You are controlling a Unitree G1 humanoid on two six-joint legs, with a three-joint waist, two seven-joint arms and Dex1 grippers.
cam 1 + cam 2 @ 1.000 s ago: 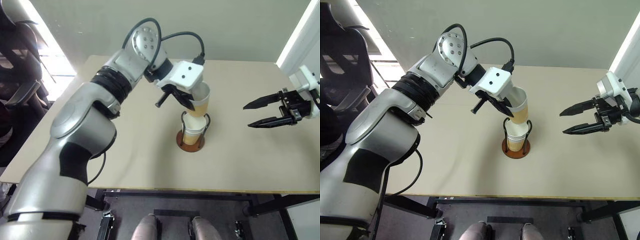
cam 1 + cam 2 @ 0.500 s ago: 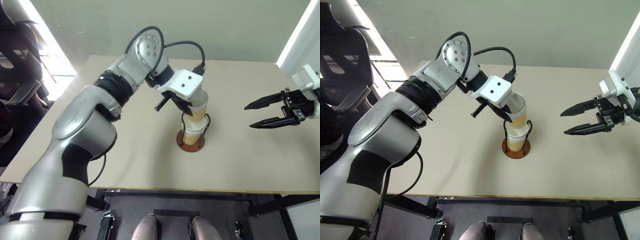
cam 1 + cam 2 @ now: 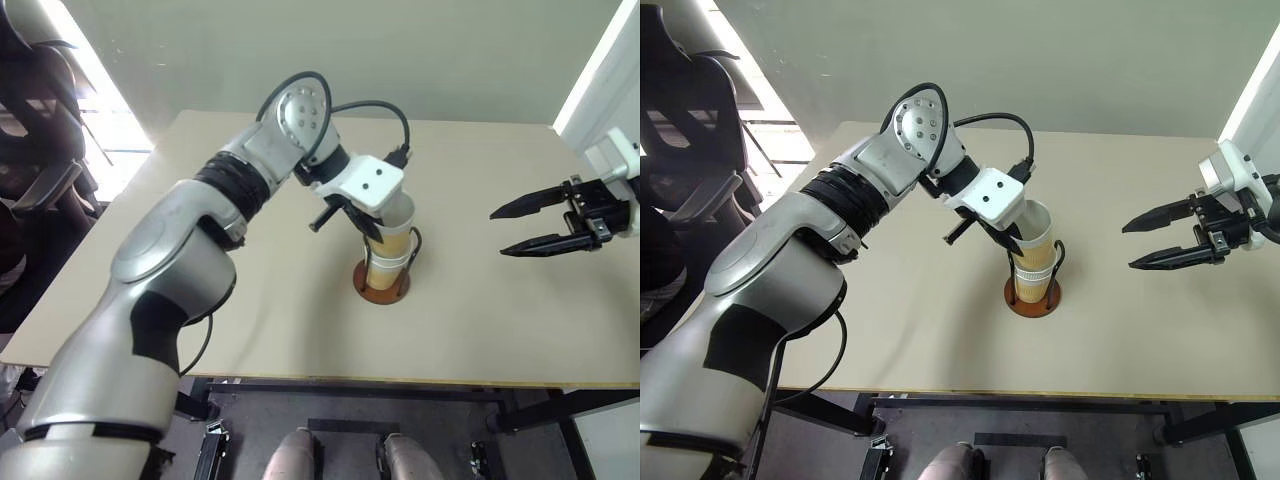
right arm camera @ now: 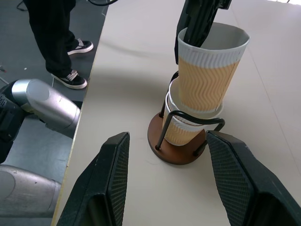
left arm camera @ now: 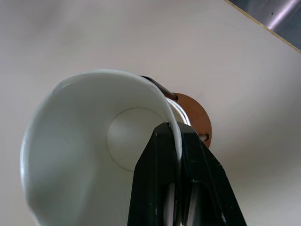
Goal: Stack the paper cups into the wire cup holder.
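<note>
top cup sunk lower into wire cup holder | left gripper jaws clamped on its rim | right gripper jaws apart

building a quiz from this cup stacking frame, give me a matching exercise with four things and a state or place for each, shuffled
Things:
1. left gripper
2. right gripper
3. top paper cup
4. wire cup holder

States or places:
A. open, apart from the stack
B. standing on the table with cups nested in it
C. shut on a cup's rim
D. tilted, partly down in the cups below

Pairs: 1-C, 2-A, 3-D, 4-B
</note>
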